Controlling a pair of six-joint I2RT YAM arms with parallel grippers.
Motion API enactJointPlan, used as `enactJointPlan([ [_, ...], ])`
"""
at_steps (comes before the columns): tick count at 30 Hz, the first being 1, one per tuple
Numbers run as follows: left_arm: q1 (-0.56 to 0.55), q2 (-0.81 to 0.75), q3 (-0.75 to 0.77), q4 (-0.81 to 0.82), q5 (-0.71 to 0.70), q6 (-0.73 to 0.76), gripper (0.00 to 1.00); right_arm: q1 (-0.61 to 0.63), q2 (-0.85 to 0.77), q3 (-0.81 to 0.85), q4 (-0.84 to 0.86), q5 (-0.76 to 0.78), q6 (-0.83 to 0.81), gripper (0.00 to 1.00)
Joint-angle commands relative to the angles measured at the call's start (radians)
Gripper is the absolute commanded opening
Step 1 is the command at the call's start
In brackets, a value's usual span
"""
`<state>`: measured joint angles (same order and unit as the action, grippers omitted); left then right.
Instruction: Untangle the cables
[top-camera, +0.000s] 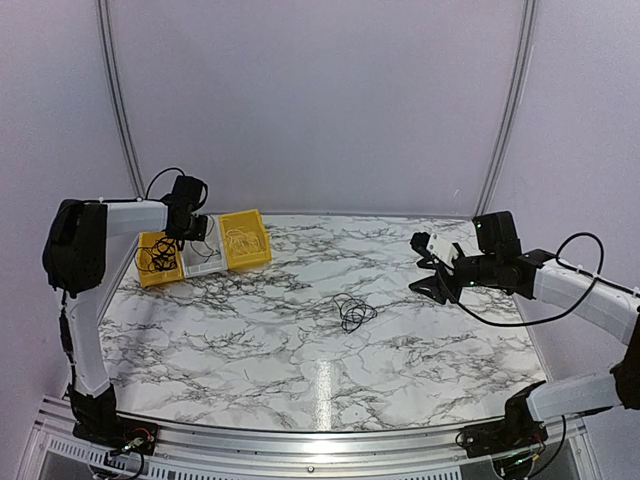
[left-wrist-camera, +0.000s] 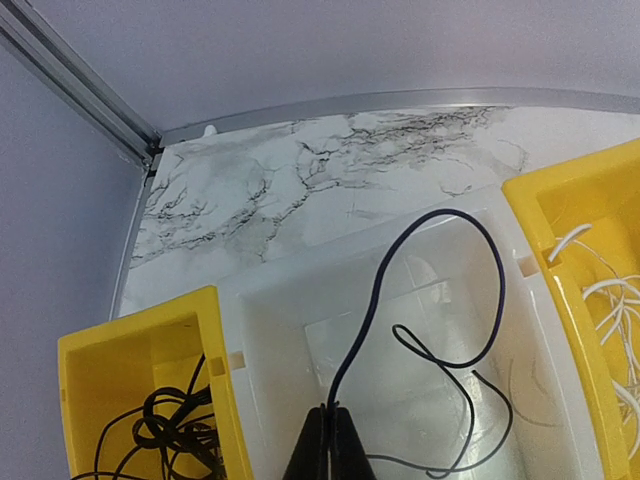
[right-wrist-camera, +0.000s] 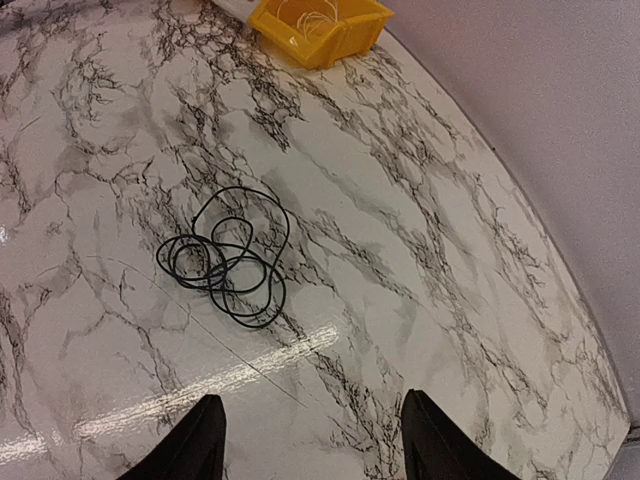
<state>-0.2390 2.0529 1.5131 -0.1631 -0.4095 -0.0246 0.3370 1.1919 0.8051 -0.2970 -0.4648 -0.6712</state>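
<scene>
My left gripper is shut on a thin dark cable that loops down into the white bin; in the top view the left gripper hangs over the bins at the back left. A coil of black cable lies on the marble table near its middle and shows in the right wrist view. My right gripper is open and empty, above the table and well to the right of that coil. Black cables fill the left yellow bin. White cables lie in the right yellow bin.
Three bins stand in a row at the back left: yellow, white, yellow. The table's curved metal edge and the grey wall lie just behind them. The near rail runs between the arm bases.
</scene>
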Motion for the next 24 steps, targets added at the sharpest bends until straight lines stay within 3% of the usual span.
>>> enactJointPlan([
  [1,0.004,0.026,0.054,-0.029,0.011,-0.031,0.00,-0.010,0.001,0.003,-0.004,0.006,-0.009,0.60],
  [7,0.004,-0.004,0.049,-0.047,0.009,-0.049,0.02,-0.009,0.004,0.006,-0.007,0.005,-0.013,0.61],
  [11,0.004,-0.046,0.042,-0.063,-0.013,-0.047,0.38,-0.009,0.006,0.008,-0.010,0.000,-0.014,0.61],
  [13,0.004,-0.069,0.046,-0.075,-0.013,-0.049,0.45,-0.009,0.006,0.007,-0.011,-0.001,-0.015,0.61],
  [24,0.004,-0.260,0.006,-0.090,0.104,-0.097,0.52,-0.007,0.041,0.015,-0.024,-0.010,-0.021,0.61],
])
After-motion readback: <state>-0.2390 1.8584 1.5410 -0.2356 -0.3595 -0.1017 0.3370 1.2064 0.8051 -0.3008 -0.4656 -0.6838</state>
